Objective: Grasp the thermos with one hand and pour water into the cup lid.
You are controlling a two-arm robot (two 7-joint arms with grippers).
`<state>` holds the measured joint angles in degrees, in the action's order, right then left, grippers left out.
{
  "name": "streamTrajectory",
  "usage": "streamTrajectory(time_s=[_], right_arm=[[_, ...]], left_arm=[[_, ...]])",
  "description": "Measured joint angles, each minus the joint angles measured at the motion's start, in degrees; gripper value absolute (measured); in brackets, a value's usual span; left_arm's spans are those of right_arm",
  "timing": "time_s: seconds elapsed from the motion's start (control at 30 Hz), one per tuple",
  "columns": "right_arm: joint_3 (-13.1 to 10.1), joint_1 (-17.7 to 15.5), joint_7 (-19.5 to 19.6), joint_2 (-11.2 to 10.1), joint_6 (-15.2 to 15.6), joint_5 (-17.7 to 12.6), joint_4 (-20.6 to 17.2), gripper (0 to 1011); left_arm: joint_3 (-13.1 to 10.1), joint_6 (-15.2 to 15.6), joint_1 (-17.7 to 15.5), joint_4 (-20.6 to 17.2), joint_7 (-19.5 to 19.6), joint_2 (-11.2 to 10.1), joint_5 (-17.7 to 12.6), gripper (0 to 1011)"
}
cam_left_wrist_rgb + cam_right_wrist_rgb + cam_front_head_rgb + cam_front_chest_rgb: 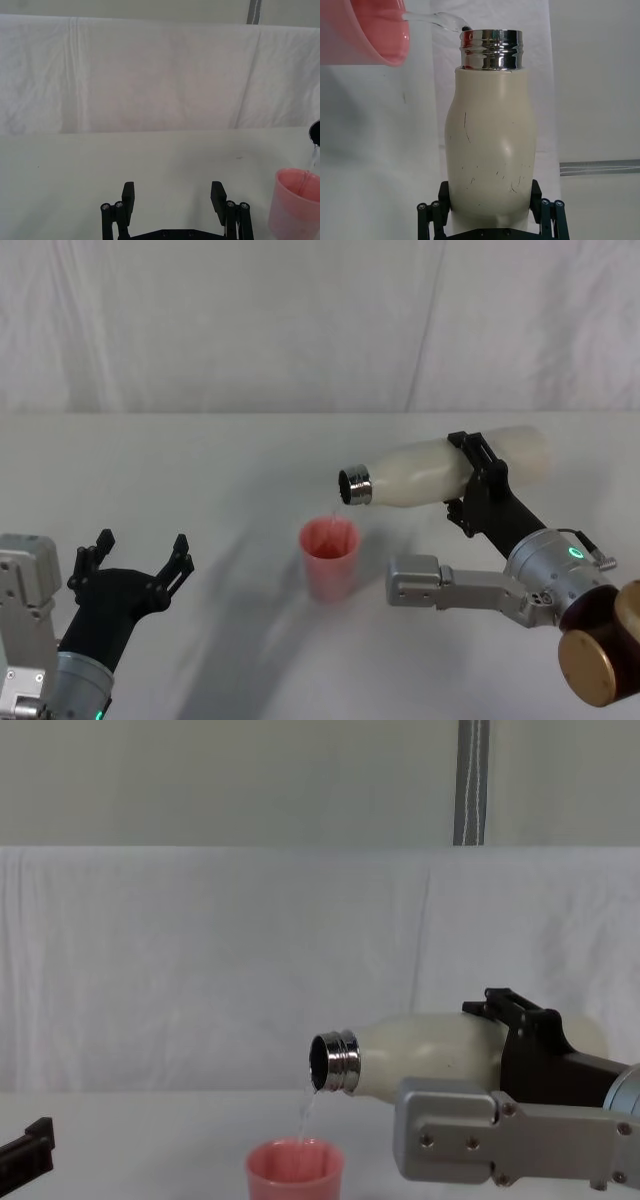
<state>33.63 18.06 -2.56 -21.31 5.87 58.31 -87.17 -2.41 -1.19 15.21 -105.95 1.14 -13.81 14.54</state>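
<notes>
— Thermos (440, 472) first, please: what does it look like and where is it?

— It is a cream-white matte bottle with rounded shoulders and a shiny threaded steel neck, faintly scratched on its body. It is held almost level in the air above the middle of the tabletop (200, 470), toward the right side, with its open mouth pointing left and tipped slightly down. A thin stream of water (305, 1112) falls from the mouth.

— What holds it?

— The right gripper (472, 472) is clamped around the bottle's body, one black finger on each side, reaching in from the tabletop's right near corner.

— And the cup lid (329, 559)?

— A small salmon-pink round cup, plain and without a handle. It stands upright on the tabletop just below and a little left of the bottle's mouth, and the water runs into it.

— Anything else nearby?

— The left gripper (140, 552) hovers low near the tabletop's left near corner, fingers spread wide and holding nothing, well apart from the cup. A white cloth backdrop (200, 960) hangs behind the far edge. Nothing stands between the bottle and the cup.
</notes>
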Motion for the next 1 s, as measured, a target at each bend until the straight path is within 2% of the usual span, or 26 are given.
streamTrajectory(time_s=[1.0], right_arm=[[0.1, 0.0, 0.0, -0.2, 0.3, 0.4, -0.4, 950]], left_arm=[[0.0, 0.0, 0.0, 0.0, 0.0, 0.0, 0.0, 1001]])
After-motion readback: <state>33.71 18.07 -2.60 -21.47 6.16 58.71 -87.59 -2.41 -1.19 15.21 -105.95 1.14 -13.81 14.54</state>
